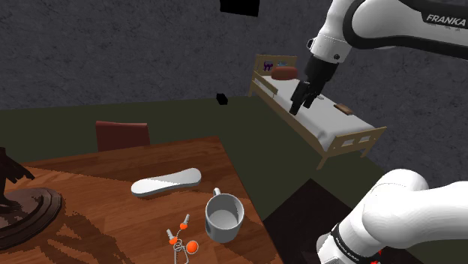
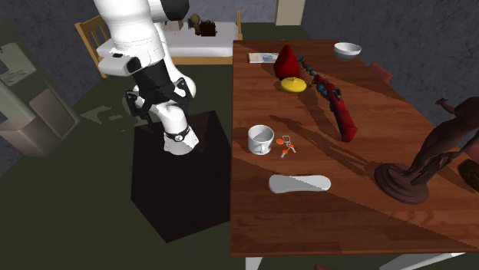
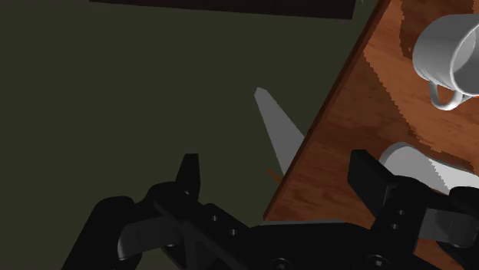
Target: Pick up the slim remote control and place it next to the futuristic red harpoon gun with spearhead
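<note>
Gripper [image 1: 306, 97] hangs high by the table [image 1: 112, 180] edge, fingers spread apart, nothing between them. The white remote [image 1: 166, 182] lies flat on the wood, with a mug [image 1: 223, 217] just beside it and an orange keyring [image 1: 180, 238] near. The red harpoon gun [image 2: 338, 103] lies well apart, beyond the mug.

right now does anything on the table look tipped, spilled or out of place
Nothing stands out. The remote and harpoon gun lie flat on the table, and the mug and statue stand upright, with nothing spilled. The gripper is open and empty above the table's edge.
</note>
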Controlling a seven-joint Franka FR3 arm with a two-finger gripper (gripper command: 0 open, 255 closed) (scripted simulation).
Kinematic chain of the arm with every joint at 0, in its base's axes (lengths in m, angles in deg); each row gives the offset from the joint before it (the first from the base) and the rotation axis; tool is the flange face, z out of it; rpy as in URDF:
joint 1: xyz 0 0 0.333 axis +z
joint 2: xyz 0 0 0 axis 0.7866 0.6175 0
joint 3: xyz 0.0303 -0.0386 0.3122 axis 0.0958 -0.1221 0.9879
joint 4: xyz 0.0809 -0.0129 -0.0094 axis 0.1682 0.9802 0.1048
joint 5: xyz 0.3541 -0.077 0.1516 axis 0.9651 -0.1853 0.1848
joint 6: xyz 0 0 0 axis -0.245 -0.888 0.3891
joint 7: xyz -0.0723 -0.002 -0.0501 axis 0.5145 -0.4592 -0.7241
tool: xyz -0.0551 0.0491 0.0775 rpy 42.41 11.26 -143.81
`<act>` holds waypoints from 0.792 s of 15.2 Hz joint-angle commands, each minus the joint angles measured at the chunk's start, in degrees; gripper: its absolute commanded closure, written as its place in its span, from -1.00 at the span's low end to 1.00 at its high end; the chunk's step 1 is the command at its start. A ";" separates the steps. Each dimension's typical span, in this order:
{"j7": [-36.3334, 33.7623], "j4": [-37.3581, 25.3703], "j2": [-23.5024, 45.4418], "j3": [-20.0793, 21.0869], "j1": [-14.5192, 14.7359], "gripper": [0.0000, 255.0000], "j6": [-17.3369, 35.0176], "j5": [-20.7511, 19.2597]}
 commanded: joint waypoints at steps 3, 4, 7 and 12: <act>1.70 -0.52 3.42 0.76 1.44 -1.00 2.76 0.27; 2.54 -0.86 5.15 1.16 2.13 -1.00 4.09 0.39; 5.00 -2.16 10.39 2.41 4.15 -1.00 7.83 0.67; 8.90 -5.16 19.17 4.77 7.18 -1.00 13.26 0.80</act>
